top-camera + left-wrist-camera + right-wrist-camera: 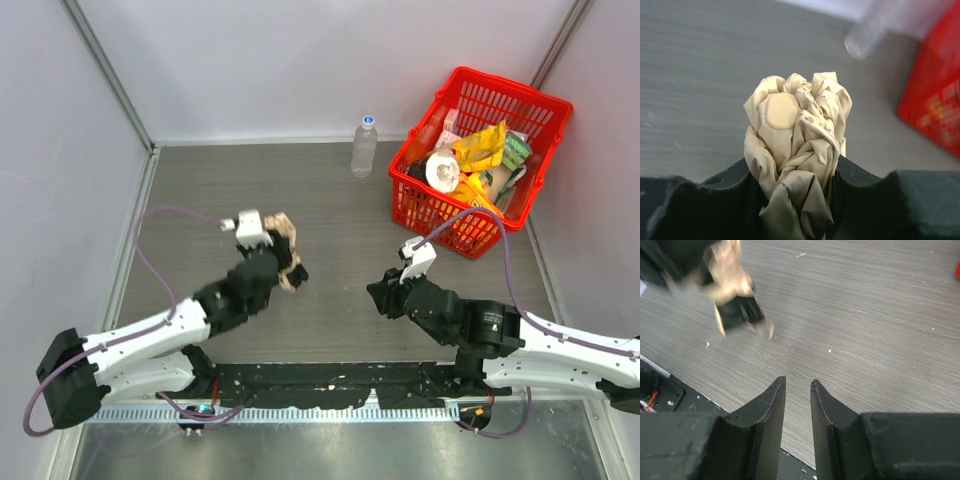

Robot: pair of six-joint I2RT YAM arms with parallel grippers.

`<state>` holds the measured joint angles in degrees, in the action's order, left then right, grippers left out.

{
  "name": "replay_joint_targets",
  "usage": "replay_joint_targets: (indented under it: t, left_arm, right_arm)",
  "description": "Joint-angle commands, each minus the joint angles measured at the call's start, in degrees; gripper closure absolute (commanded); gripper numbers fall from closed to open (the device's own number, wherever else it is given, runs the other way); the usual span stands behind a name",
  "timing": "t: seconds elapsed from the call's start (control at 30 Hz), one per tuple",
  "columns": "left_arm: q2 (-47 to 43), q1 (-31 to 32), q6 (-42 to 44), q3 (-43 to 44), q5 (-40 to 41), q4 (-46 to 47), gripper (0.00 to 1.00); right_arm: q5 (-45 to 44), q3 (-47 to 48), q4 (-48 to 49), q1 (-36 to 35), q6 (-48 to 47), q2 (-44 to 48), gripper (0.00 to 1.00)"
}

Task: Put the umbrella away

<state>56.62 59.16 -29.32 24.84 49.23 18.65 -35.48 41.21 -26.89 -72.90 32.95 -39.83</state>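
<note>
The left gripper (792, 172) was clenched on the umbrella (796, 131), its black jaws pressing either side of the crumpled cream-beige fabric. The bundle stuck out past the fingertips, with a round beige disc (781, 111) showing among the folds. It was held up off the grey table (330, 315), well to the left of the red basket (440, 212) and nearer the arms than it. The right gripper (797, 384) hung over the table in front of the basket, between the basket and the umbrella, its two fingers parted by a narrow gap with nothing between them. The basket held yellow packets (483, 146) and other goods, and a clear water bottle (364, 147) stood just to its left
</note>
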Motion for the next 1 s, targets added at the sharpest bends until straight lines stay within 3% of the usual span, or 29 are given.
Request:
replay_joint_targets:
  t: [0.0,0.07,0.17,0.27,0.37,0.57,0.7,0.77,0.83,0.87,0.97]
  left_arm:
    - [4.4,-14.2,-16.0,26.8,-0.5,-56.2,1.0]
    - [10.3,-21.8,-14.4,34.8,0.5,-64.9,1.0]
    - [21.0,-29.8,-2.7,45.4,0.4,-68.9,1.0]
    - [32.8,-36.4,8.1,53.0,9.7,-67.5,1.0]
    - [44.1,-42.1,22.9,59.5,16.4,-58.2,1.0]
    - [69.7,-47.7,52.2,80.5,19.4,-41.4,1.0]
    - [81.5,-48.5,74.8,84.9,24.2,-15.5,1.0]
    - [89.6,-48.6,90.4,87.6,29.2,5.5,1.0]
    - [94.1,-48.3,101.9,90.5,31.1,19.0,0.89]
    - [95.4,-48.0,102.3,91.9,31.4,18.1,0.84]
    - [95.9,-46.5,91.4,93.2,30.5,3.8,0.36]
  right_arm:
    - [-1.4,1.6,-3.2,0.1,2.5,-0.6,0.68]
    - [-1.3,1.5,-2.6,0.1,2.0,-0.4,0.68]
    - [-1.1,1.9,-2.3,0.1,1.2,0.5,0.68]
    - [-1.3,3.3,-3.2,0.1,-0.9,1.3,0.68]
    - [-1.3,7.9,-7.5,0.1,-1.6,1.3,0.67]
    - [-2.7,12.7,-14.7,0.2,-4.8,2.0,0.67]
    - [-4.4,13.9,-17.3,0.2,-5.7,4.1,0.66]
    - [-4.7,14.0,-17.8,0.2,-5.6,5.3,0.65]
    - [-5.1,13.5,-17.9,0.2,-5.6,6.3,0.64]
    - [-5.4,13.5,-17.9,0.2,-5.7,6.8,0.64]
    - [-5.2,13.0,-17.7,0.3,-5.4,6.5,0.64]
